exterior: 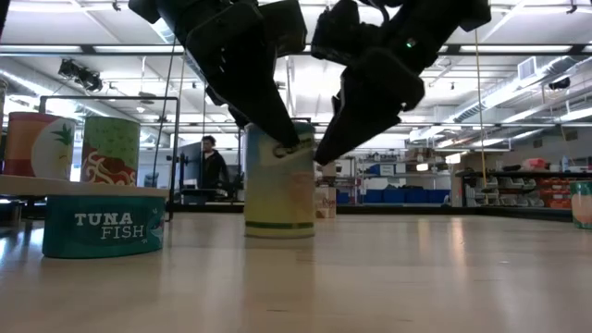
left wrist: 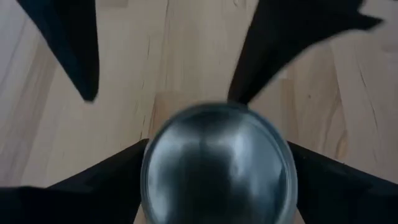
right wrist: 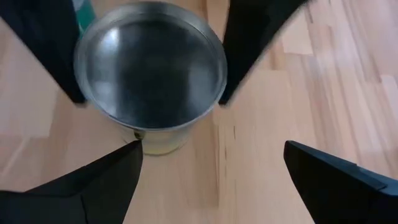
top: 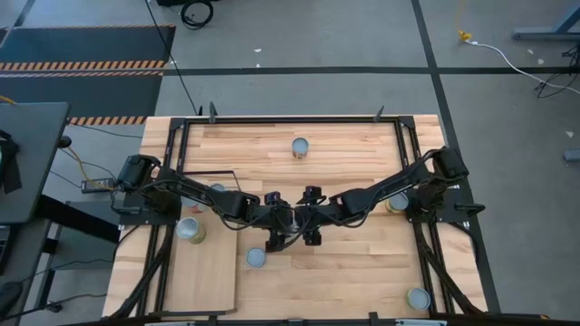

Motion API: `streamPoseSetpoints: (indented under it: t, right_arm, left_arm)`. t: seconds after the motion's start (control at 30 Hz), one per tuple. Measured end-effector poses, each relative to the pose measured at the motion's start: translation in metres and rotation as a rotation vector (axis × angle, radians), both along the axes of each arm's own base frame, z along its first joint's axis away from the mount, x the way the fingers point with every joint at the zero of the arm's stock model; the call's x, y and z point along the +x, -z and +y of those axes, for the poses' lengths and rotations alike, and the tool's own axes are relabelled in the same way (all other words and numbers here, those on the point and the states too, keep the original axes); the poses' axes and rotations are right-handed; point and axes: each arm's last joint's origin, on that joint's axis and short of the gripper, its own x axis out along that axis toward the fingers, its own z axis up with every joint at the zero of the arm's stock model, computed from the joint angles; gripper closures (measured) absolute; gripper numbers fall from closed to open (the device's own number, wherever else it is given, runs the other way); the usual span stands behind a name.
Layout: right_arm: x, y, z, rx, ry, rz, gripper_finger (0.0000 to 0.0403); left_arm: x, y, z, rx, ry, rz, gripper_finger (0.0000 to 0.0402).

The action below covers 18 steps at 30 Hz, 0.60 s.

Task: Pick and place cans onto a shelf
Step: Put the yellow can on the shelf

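I note both the left end effector (top: 276,237) and right end effector (top: 313,234) spread wide, gripping nothing, the upright can (exterior: 279,180) on the tabletop (top: 362,263) between the left's fingers; rigid, slick-walled, best clamped mid-body.

tuna can (exterior: 104,225): teal, white letters
middle can (exterior: 279,185): pale yellow-green label, silvery lid
surface (exterior: 388,277): light wood strips

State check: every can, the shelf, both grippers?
centre can, upright on the table
left gripper, down around centre can
right gripper, open, empty, beside centre can
tuna can, upright on the table
far can, upright, alone
shelf, three cans standing on it
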Motion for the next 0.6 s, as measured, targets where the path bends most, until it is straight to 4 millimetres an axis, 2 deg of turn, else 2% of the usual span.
streamPoseSetpoints:
  t: [0.23, 0.33, 0.43, 0.6]
  right_arm:
    - [0.003, -0.001, -0.001, 0.015, 0.046, -0.028, 0.0007]
    - [-0.001, -0.003, -0.002, 0.004, 0.052, -0.011, 0.0007]
    - [-0.006, -0.012, -0.001, 0.008, 0.054, -0.016, 0.0007]
    - [-0.018, -0.036, -0.002, -0.001, 0.094, -0.062, 0.0007]
  left_arm:
    - [-0.004, 0.002, 0.000, -0.012, 0.020, 0.055, 0.0056]
    - [-0.008, 0.005, 0.001, -0.006, 0.028, 0.111, 0.0072]
    - [-0.011, 0.005, 0.001, -0.003, 0.038, 0.138, 0.0092]
    - [-0.022, -0.007, 0.003, -0.024, 0.010, 0.191, 0.0094]
